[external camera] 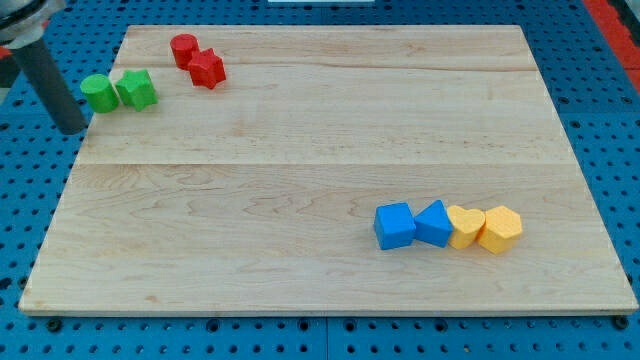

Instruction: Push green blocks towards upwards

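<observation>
Board: wooden board lying on a blue pegboard table; the blocks sit in two clusters, well apart.
Green pair: green cylinder and green star-shaped block, touching or nearly so, near the board's left edge, towards the view's top left. They already lie high on the board, with little room left above them.
Red pair: red cylinder and red star-shaped block, just to the right of and above the greens, pressed together. Judged to be clear of a straight upward path for the greens, though the star-shaped green passes close.
Blue and yellow row: blue cube, second blue block, yellow heart-like block, yellow hexagonal block, shoulder to shoulder at the view's lower right. No bearing on the task.
My tip, at the board's left edge, just below and left of the green cylinder, not touching it.
Why there: standing beneath the greens likely sets up a shove towards the view's top.
Pincer: none fitted; the arm ends in a plain rod, so no spread or pinch to report.
Risk: an off-centre push could spin the cylinder off the left edge.
</observation>
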Controlling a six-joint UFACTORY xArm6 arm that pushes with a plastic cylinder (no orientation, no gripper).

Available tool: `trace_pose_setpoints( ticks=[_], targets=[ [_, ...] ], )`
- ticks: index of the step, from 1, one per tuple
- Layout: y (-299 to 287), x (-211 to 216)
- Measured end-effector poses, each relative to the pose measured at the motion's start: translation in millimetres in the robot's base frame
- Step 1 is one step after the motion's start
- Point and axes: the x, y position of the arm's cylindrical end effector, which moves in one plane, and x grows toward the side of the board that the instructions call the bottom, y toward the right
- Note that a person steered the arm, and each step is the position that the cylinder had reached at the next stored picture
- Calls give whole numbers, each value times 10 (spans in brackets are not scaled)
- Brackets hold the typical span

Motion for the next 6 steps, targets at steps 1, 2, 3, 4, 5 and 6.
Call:
trace_pose_setpoints(
  ticks=[1,2,3,4,5,6],
  targets=[
    [8,-114],
    [114,-486],
    [259,-734],
    [604,-943],
    [812,-1080],
    [139,-1061]
  ],
)
